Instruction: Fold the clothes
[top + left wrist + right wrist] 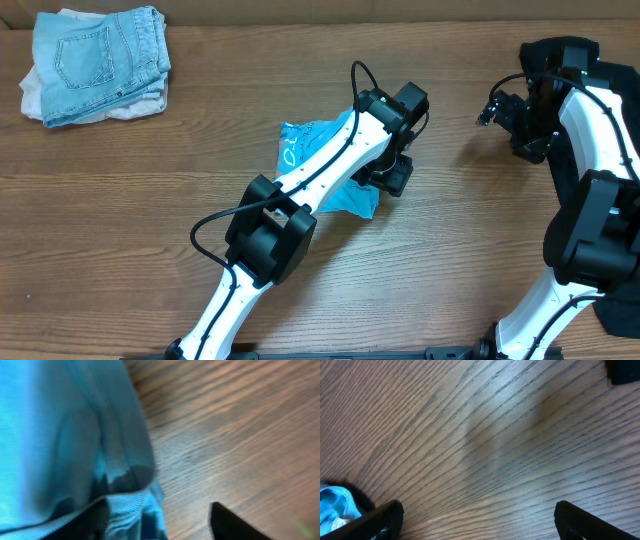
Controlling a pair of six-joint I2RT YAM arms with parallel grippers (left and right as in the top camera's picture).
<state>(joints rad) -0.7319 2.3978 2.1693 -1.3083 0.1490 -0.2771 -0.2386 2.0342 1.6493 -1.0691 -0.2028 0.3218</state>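
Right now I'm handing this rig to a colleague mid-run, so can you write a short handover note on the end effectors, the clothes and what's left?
Left end effector: open, low at the edge of the blue T-shirt, with fabric draped against one finger but not clamped.
Right end effector: open and empty, over the bare table.
Clothes: the blue T-shirt lies crumpled mid-table. Of the black shirt, only what seems to be dark cloth shows at the right edge, by the right arm's base.
Done: light-blue jeans folded.
Left: flatten and fold both.

The left arm (340, 155) reaches over the crumpled blue T-shirt (298, 140).
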